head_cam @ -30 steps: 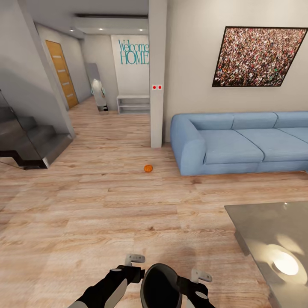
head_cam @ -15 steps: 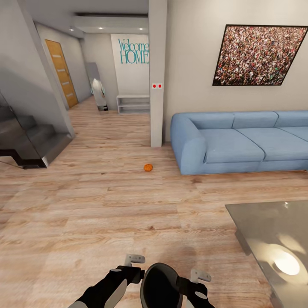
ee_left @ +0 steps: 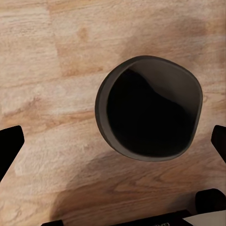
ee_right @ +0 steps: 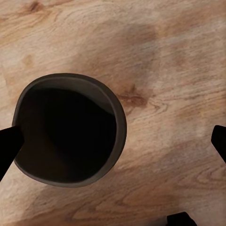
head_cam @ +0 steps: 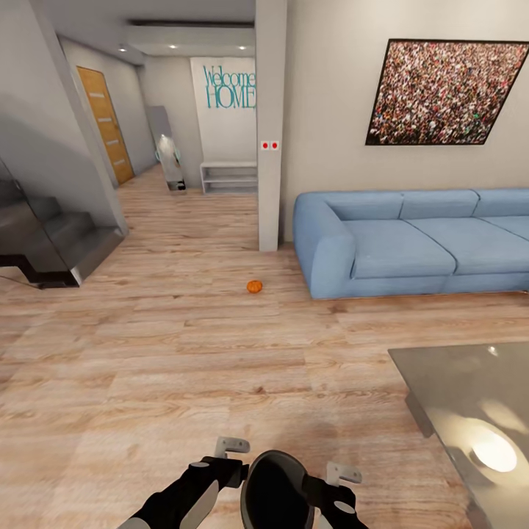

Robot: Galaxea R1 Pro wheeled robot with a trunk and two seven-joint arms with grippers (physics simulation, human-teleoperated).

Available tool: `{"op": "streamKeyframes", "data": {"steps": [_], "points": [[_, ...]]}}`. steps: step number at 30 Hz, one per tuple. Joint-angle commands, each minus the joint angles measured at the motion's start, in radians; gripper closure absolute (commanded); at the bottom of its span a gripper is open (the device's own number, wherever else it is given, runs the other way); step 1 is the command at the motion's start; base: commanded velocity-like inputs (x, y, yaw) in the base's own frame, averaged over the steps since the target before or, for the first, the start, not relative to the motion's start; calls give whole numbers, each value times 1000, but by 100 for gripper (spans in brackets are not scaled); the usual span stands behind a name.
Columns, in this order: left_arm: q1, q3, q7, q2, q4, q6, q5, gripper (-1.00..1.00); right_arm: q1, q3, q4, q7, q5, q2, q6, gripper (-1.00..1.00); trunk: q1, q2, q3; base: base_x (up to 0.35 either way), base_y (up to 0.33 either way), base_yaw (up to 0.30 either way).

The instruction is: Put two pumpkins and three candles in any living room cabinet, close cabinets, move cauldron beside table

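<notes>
Both spread-fingered grippers, left gripper [head_cam: 232, 445] and right gripper [head_cam: 343, 473], flank the cauldron [head_cam: 275, 491], gripping nothing.

Both arms reach forward and low at the bottom of the head view, black forearms with white panels angled in toward each other. The left claw [head_cam: 229, 445] and the right claw [head_cam: 344, 474] point downward, level with one another. In each wrist view the dark fingertips [ee_left: 10, 148] [ee_right: 9, 146] sit far apart at the frame's edges, both claws spread wide.
</notes>
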Motion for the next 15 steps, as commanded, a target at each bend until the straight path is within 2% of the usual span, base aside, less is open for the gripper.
{"op": "streamKeyframes", "data": {"steps": [1, 8, 15], "points": [[-1, -9, 9, 1, -2, 3, 10, -100, -1, 8, 0, -6, -11, -1, -5, -100, 4, -8, -4, 0, 0, 0], [-1, -12, 5, 0, -2, 0, 11, -100, -1, 8, 0, -7, -11, -1, -5, -100, 31, -57, -26, 0, 0, 0], [-1, -44, -3, -10, -1, -2, 16, -100, -1, 8, 0, -5, -11, 0, -5, -100, 58, -106, -48, 0, 0, 0]]}}
